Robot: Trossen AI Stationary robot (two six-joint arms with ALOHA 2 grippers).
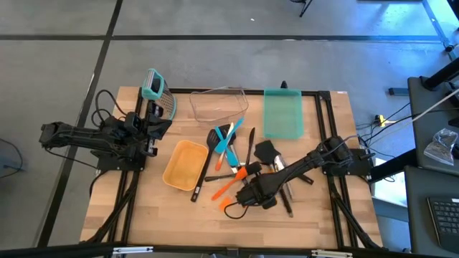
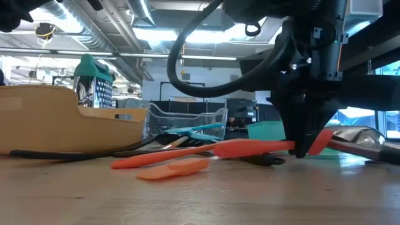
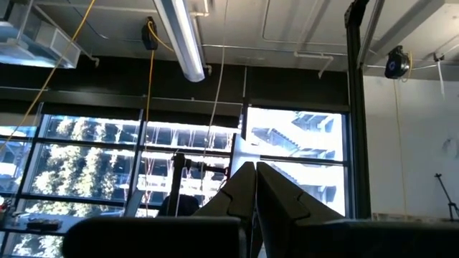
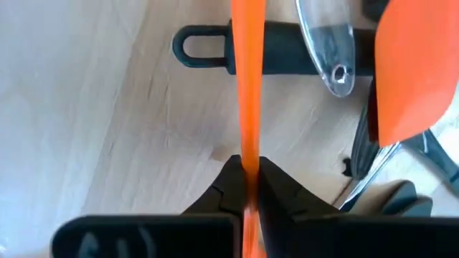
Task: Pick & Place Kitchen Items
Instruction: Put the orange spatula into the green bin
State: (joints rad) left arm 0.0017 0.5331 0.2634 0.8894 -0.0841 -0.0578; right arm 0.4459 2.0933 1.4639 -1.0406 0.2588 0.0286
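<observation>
The right gripper point(image 4: 249, 183) is down in the utensil pile mid-surface, jaws clamped on an orange spatula point(image 2: 250, 148) by its thin handle, likely the easiest part to pinch. The left gripper point(image 3: 254, 188) waits near the grater point(image 1: 159, 97), jaws together.

The right gripper point(image 1: 247, 195) hides part of the orange spatula point(image 4: 247, 86) under it. Beside that spatula, a metal handle point(image 4: 326, 43) and another orange blade point(image 4: 419, 72) are cut off by the frame edge.
</observation>
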